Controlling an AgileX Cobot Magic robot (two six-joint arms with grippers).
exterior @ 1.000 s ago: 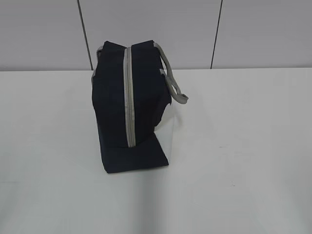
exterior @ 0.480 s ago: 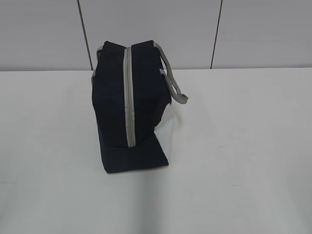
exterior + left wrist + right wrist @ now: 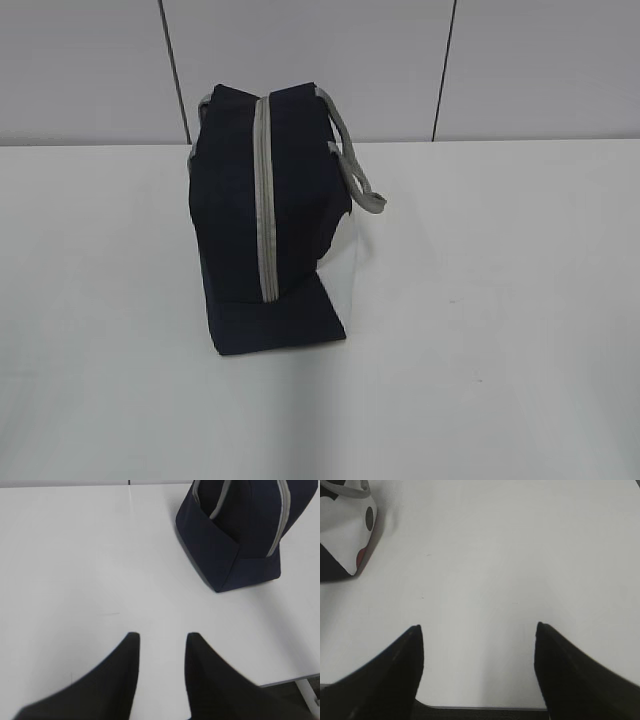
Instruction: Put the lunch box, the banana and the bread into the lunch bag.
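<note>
- Lunch bag (image 3: 265, 220) upright on the white table (image 3: 500, 300), set toward the far edge and a little left of the middle in the exterior view.
- Dark navy end panel faces that camera, with a grey zipper (image 3: 264, 200) running straight down it, fully shut.
- White side panel (image 3: 343, 280) turned to the right; a grey strap handle (image 3: 355, 170) loops off the top on that side and hangs free.
- No arm visible in the exterior view.
- Left gripper (image 3: 161, 645) held high near the table's near edge, tilted down at the bare surface, well apart from the lunch bag (image 3: 240, 530), seen up and to the right in the left wrist view.
- 2 dark fingers (image 3: 125, 665) parted by a modest gap, nothing between them.
- Right gripper (image 3: 477, 630) also poised high over bare table, near its edge, angled downward.
- Fingers (image 3: 405, 665) spread wide, clearly wider than the left pair, gripping nothing.
- Only a corner of the lunch bag (image 3: 345, 530) in the right wrist view, at upper left: white panel with dark and red spots, well apart from the fingers.
- Lunch box, banana and bread out of sight in all 3 views; cannot tell where they are.
</note>
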